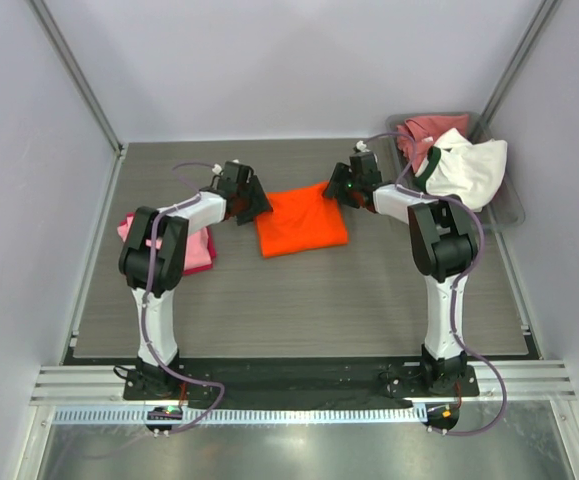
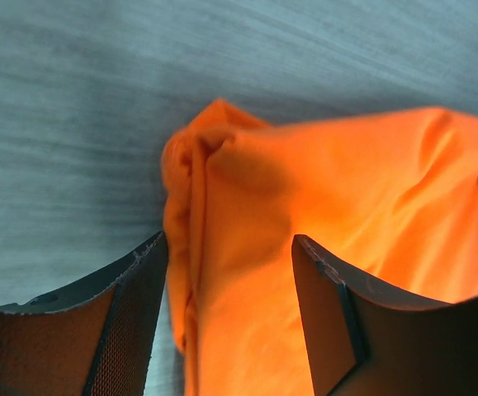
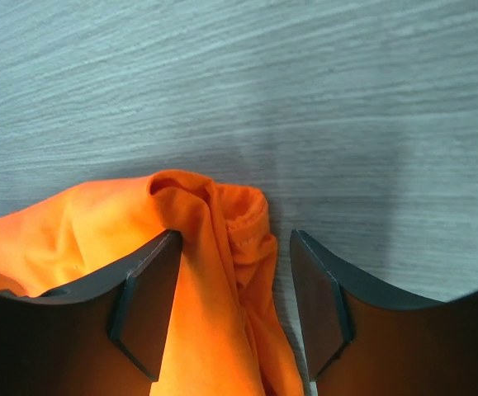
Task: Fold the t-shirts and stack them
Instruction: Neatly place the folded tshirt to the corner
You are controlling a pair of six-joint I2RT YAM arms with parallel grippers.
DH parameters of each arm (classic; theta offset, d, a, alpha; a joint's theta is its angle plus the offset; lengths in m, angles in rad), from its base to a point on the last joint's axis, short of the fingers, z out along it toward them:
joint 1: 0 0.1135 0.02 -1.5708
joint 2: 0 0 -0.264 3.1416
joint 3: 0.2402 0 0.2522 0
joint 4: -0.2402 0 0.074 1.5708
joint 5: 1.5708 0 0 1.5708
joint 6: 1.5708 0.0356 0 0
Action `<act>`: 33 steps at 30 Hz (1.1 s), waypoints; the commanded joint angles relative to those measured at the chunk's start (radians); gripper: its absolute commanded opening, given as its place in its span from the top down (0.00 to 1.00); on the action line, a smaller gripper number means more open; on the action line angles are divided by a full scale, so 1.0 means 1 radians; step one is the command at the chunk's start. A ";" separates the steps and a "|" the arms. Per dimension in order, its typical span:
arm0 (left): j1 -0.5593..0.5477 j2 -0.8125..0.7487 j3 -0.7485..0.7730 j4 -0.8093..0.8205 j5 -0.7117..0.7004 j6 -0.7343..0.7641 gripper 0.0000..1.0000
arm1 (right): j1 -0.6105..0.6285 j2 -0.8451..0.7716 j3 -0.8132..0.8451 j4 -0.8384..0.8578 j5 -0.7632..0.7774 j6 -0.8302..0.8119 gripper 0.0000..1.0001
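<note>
While my left gripper (image 2: 226, 243) stands with its jaws spread over the bunched left edge of the bright orange folded cloth t-shirt (image 1: 302, 222), my right gripper (image 3: 234, 235) is spread the same way. It straddles the crumpled far right corner of that shirt, and neither has closed on the cloth. The orange shirt lies as a rough square in the middle of the grey wood-grain table (image 1: 319, 300). Partly hidden under my left arm, near the table's left edge, sits a pile of folded pink cloth shirts (image 1: 200, 253), light pink with a deeper magenta edge showing. Just beside my right arm, at the far right corner, a clear plastic bin (image 1: 510, 212) holds a crumpled dusty rose-red shirt (image 1: 424, 130) and a white shirt with a dark green collar (image 1: 472, 170) that drapes over its rim. Open tabletop lies beyond and nearer than the orange shirt, and pale walls (image 1: 269, 70) close three sides.
</note>
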 commanded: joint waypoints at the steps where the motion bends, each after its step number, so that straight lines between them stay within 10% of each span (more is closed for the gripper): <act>1: 0.002 0.040 0.044 0.021 0.010 -0.032 0.37 | -0.004 0.034 0.037 -0.027 -0.002 -0.012 0.39; 14: 0.019 0.111 0.133 -0.009 -0.049 -0.034 0.43 | -0.004 0.072 0.070 -0.027 -0.012 -0.015 0.49; 20: 0.024 0.128 0.188 -0.046 -0.051 0.004 0.97 | -0.004 0.095 0.117 -0.052 -0.028 -0.024 0.99; 33: -0.025 -0.116 0.043 -0.068 -0.129 0.086 1.00 | 0.080 -0.208 -0.050 -0.030 0.040 -0.085 0.99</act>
